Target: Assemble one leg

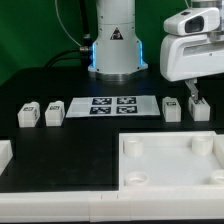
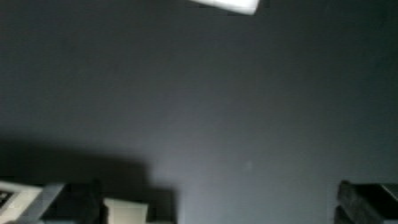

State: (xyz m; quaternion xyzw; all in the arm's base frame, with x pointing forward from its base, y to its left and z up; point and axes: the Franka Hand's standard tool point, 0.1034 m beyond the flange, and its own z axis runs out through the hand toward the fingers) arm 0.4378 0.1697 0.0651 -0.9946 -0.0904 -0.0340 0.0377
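Though wrist view is dim & blurry, tool [image 1: 195, 99] fingers [image 2: 80, 200] sit apart, leg [image 1: 201, 113] partly hidden.

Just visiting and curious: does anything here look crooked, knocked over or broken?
Nothing stands out. The legs stand in neat pairs either side of the marker board, the white panel lies flat and whole, and the open tool hangs over the leg farthest to the exterior view's right.

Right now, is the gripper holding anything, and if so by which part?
Nothing is held. The gripper is open, with only bare table between its fingers in the wrist view; it hangs above a leg.
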